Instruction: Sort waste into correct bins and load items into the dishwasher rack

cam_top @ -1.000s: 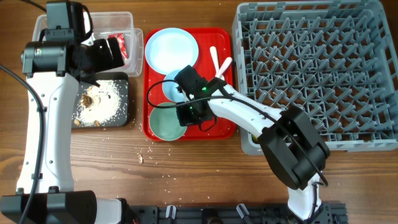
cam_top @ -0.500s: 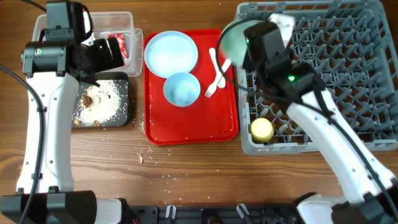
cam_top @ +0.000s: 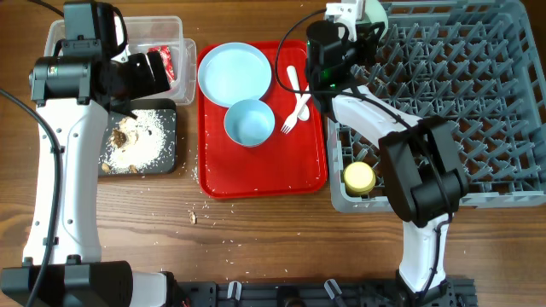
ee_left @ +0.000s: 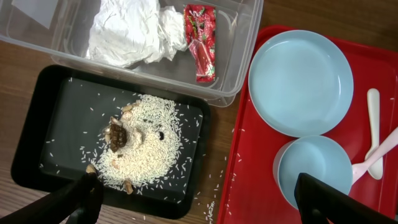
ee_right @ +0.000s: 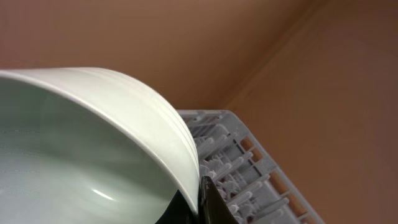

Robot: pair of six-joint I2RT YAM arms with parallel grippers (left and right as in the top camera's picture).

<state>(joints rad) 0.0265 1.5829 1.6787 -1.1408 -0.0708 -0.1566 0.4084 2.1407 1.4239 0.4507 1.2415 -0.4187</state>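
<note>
My right gripper [cam_top: 354, 19] is shut on the rim of a mint-blue bowl [cam_top: 372, 10], holding it tilted over the far left corner of the grey dishwasher rack [cam_top: 444, 102]. In the right wrist view the bowl [ee_right: 93, 149] fills the left, with one black finger [ee_right: 208, 202] on its rim above the rack pegs [ee_right: 239, 158]. A yellow cup [cam_top: 358, 176] stands in the rack's near left corner. My left gripper [ee_left: 198, 193] is open and empty above the bins. The napkin [ee_left: 134, 31] and red wrapper [ee_left: 202, 40] lie in the clear tub [ee_left: 239, 37]. Food scraps [ee_left: 121, 134] and rice lie in the black tray [ee_left: 62, 99].
The red serving tray [cam_top: 264, 175] holds the pale blue plate [cam_top: 235, 72], a second bowl [cam_top: 249, 122], a white fork [cam_top: 294, 111] and spoon [cam_top: 294, 78]. Rice grains and a crumb [cam_top: 194, 217] lie on the wooden table before the trays.
My right gripper lifted a mint bowl off the red tray and carried it over the rack to its far left corner. The left arm has not moved.
</note>
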